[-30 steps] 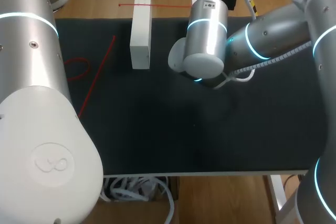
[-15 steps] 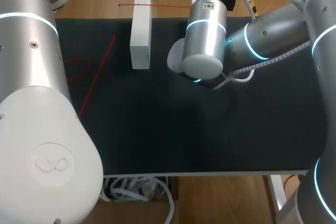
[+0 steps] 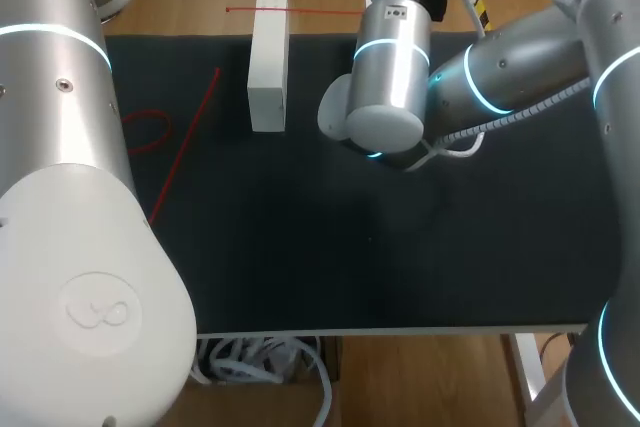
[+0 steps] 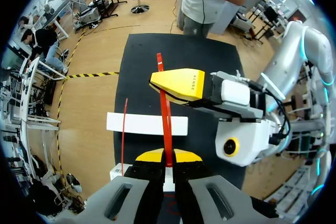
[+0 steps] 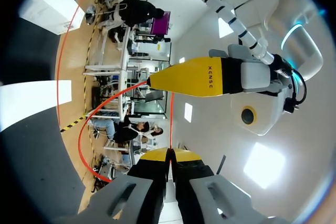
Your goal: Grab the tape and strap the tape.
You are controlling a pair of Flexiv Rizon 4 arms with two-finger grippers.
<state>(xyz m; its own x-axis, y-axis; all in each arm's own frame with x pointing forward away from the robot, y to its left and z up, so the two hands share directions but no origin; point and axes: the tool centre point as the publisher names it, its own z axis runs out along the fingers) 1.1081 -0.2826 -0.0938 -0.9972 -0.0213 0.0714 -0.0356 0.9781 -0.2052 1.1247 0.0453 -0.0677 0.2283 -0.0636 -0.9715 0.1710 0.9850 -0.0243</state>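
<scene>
Jaws clamped on both arms – left gripper (image 4: 168, 155) and right gripper (image 5: 169, 154) each pinch the red tape (image 4: 167, 129) between yellow tips; white block (image 4: 136, 124) sits on table (image 3: 300, 267).

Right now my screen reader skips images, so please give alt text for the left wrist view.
The left gripper pinches a red tape that runs ahead across a white block on the black table, up to the right gripper.

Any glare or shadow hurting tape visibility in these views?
Head view: no glare, red tape stands out on the dark mat, though the right arm hides one end. Left wrist view: even light, tape clear. Right wrist view: bright ceiling glare, tape thin but visible.
</scene>
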